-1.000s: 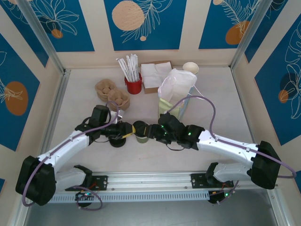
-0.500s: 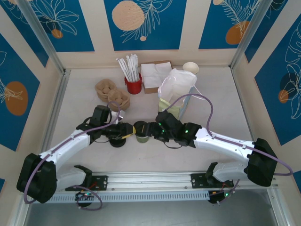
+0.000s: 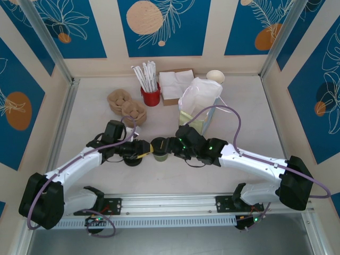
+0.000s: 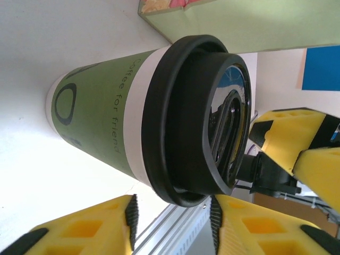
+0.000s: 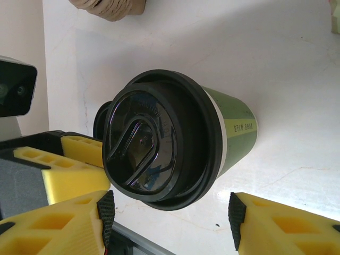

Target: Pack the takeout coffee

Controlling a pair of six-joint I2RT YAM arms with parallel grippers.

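The takeout coffee [image 3: 159, 149], a green cup with a black domed lid, stands upright on the white table between my two grippers. The left gripper [image 3: 144, 150] is close on its left, and in the left wrist view the gripper [image 4: 171, 223] is open, the cup's lid [image 4: 194, 119] just beyond its yellow fingertips. On the cup's right, my right gripper [image 3: 171, 146] is open too. Seen from the right wrist, that gripper [image 5: 170, 218] has its jaws apart and touches nothing.
An all-black round lid piece [image 3: 133, 160] lies under the left wrist. A white and green paper bag [image 3: 199, 103] stands behind the right arm. Cardboard cup carriers [image 3: 126, 106], a red cup of straws [image 3: 150, 91], napkins [image 3: 175, 85] and a white cup [image 3: 215, 76] line the back.
My left gripper's jaws have widened beside the cup. The right gripper has barely moved. The cup has stayed put.
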